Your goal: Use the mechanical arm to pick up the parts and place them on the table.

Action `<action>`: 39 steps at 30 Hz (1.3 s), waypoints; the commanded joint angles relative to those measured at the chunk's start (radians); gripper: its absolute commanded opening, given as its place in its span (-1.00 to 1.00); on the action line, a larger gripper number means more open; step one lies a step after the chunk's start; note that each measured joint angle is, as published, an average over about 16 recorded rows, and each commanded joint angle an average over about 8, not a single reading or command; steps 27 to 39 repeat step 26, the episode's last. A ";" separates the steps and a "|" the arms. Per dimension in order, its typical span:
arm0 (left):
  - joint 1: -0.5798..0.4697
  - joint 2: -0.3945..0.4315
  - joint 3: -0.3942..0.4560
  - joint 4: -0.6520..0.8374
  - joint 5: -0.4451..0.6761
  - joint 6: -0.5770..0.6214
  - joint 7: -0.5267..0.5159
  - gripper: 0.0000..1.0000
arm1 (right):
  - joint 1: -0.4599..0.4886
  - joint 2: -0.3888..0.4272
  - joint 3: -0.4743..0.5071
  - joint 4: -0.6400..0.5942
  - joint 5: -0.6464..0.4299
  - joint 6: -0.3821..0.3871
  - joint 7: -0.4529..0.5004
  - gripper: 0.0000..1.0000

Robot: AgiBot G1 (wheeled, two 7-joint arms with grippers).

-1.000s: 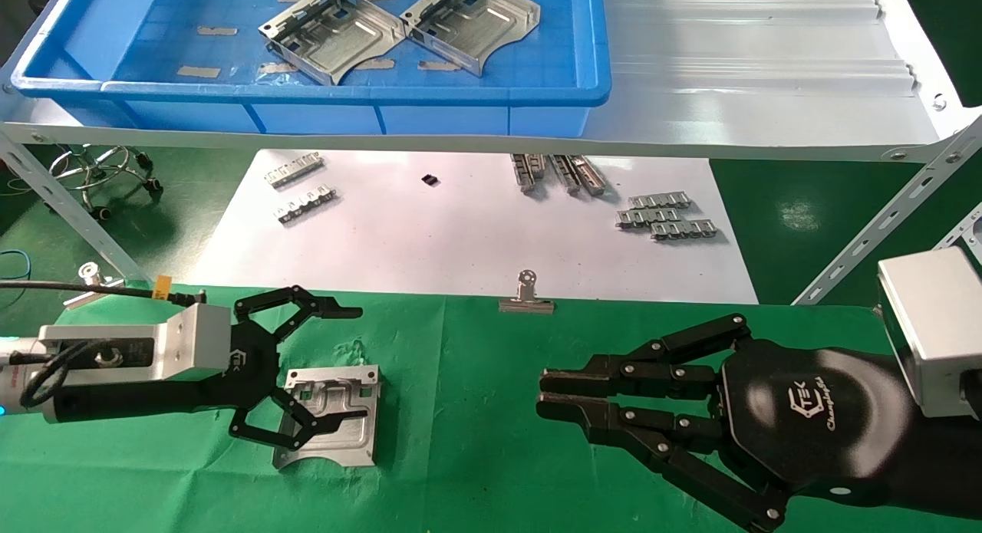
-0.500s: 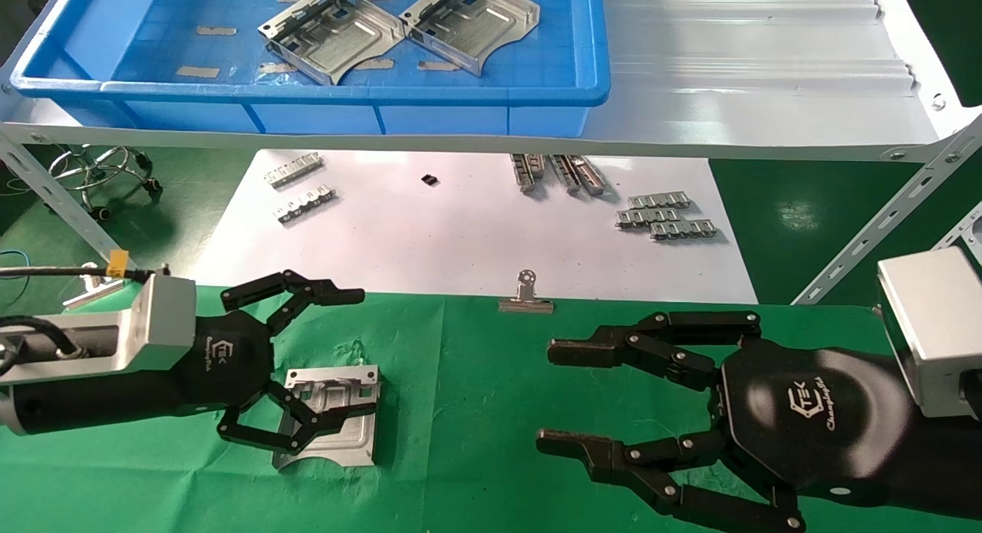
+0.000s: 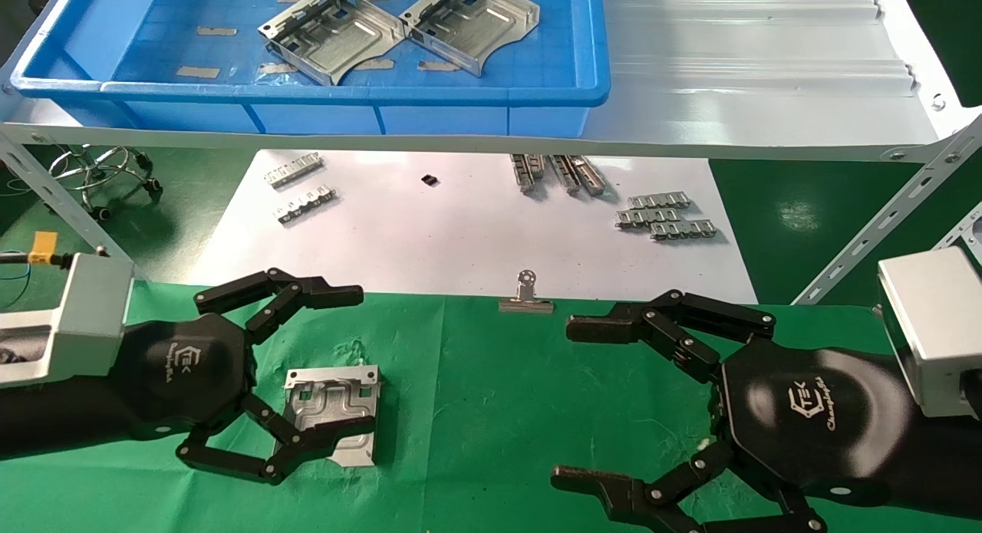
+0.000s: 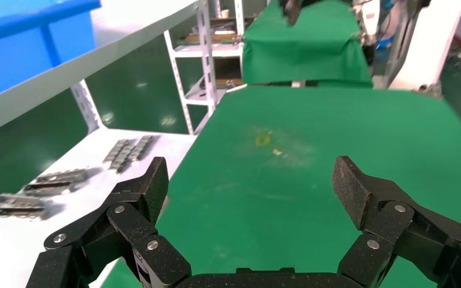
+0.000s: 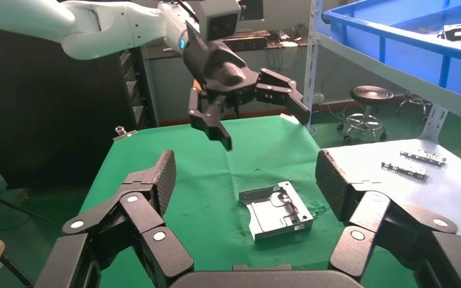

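three silver parts (image 3: 331,414): one on the green table (image 3: 476,410), two in the blue bin (image 3: 153,96). nine or so small clip strips (image 3: 666,215) lie on the white sheet (image 3: 460,234). some binder clips (image 3: 526,294).

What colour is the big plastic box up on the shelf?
Bright blue. The big rectangular plastic bin shows best in the head view, holding two silver stamped sheet-metal trays.

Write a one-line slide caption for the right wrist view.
Open right gripper faces a metal part on the green table.
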 commanded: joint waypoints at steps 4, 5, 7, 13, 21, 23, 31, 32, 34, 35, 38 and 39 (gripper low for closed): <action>0.047 -0.028 -0.047 -0.096 -0.030 -0.010 -0.092 1.00 | 0.000 0.000 0.000 0.000 0.000 0.000 0.000 1.00; 0.057 -0.033 -0.057 -0.115 -0.037 -0.012 -0.110 1.00 | 0.000 0.000 0.000 0.000 0.000 0.000 0.000 1.00; 0.075 -0.044 -0.075 -0.153 -0.049 -0.016 -0.147 1.00 | 0.000 0.000 0.000 0.000 0.000 0.000 0.000 1.00; 0.126 -0.074 -0.126 -0.256 -0.081 -0.026 -0.245 1.00 | 0.000 0.000 -0.001 0.000 0.000 0.000 0.000 1.00; 0.157 -0.092 -0.157 -0.319 -0.103 -0.032 -0.290 1.00 | 0.000 0.000 -0.001 0.000 0.001 0.001 0.000 1.00; 0.155 -0.091 -0.155 -0.314 -0.102 -0.032 -0.286 1.00 | 0.000 0.000 -0.001 0.000 0.001 0.001 0.000 1.00; 0.153 -0.090 -0.153 -0.309 -0.101 -0.032 -0.283 1.00 | 0.000 0.000 -0.001 0.000 0.001 0.001 0.000 1.00; 0.153 -0.090 -0.153 -0.309 -0.101 -0.032 -0.283 1.00 | 0.000 0.000 -0.001 0.000 0.001 0.001 0.000 1.00; 0.153 -0.090 -0.153 -0.309 -0.101 -0.032 -0.283 1.00 | 0.000 0.000 -0.001 0.000 0.001 0.001 0.000 1.00; 0.153 -0.090 -0.153 -0.309 -0.101 -0.032 -0.283 1.00 | 0.000 0.000 -0.001 0.000 0.001 0.001 0.000 1.00; 0.153 -0.090 -0.153 -0.309 -0.101 -0.032 -0.283 1.00 | 0.000 0.000 -0.001 0.000 0.001 0.001 0.000 1.00; 0.153 -0.090 -0.153 -0.309 -0.101 -0.032 -0.283 1.00 | 0.000 0.000 -0.001 0.000 0.001 0.001 0.000 1.00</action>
